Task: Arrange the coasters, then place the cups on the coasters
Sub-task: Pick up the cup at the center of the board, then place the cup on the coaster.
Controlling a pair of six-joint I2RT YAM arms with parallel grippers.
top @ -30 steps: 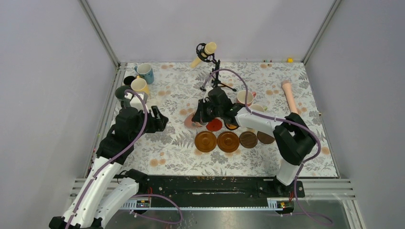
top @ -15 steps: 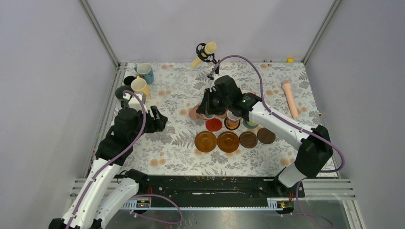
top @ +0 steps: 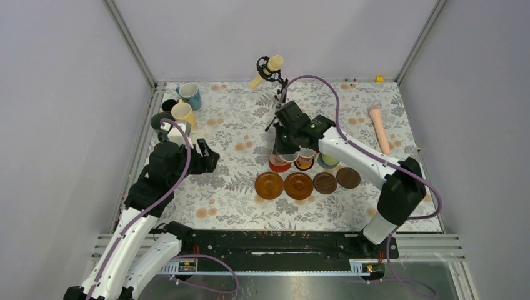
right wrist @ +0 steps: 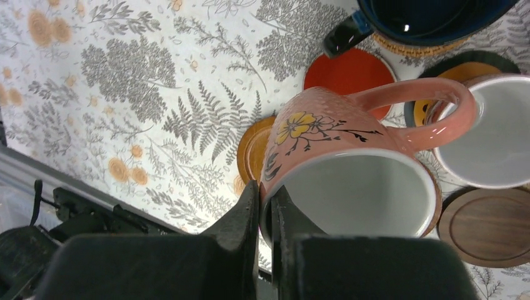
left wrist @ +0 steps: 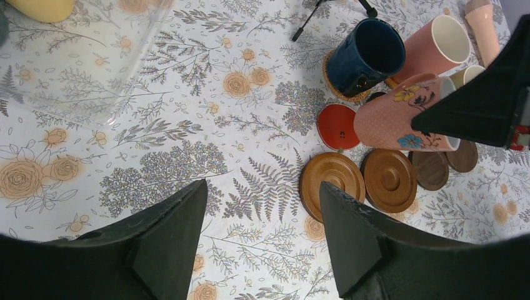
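Observation:
My right gripper (right wrist: 265,194) is shut on the rim of a pink floral cup (right wrist: 325,137), which hangs tilted above the red coaster (top: 279,165). In the left wrist view that pink floral cup (left wrist: 406,115) hangs beside the red coaster (left wrist: 337,126). A navy cup (left wrist: 365,56) sits on a tan coaster behind it. Another pink cup (right wrist: 494,131) stands on the black-rimmed orange coaster (right wrist: 450,72). Several wooden coasters (top: 299,185) lie in a row in front. My left gripper (left wrist: 262,184) is open over bare cloth, with nothing between its fingers.
A blue cup (top: 190,95), a yellow cup (top: 183,112) and darker cups (top: 159,120) cluster at the back left corner. A cream microphone (top: 269,65) on a black stand is at the back centre. A pink handle (top: 378,128) lies at the right.
The right arm has carried the pink floral cup to the right, to above the red coaster. The left gripper's jaws have opened slightly; the arm has hardly moved.

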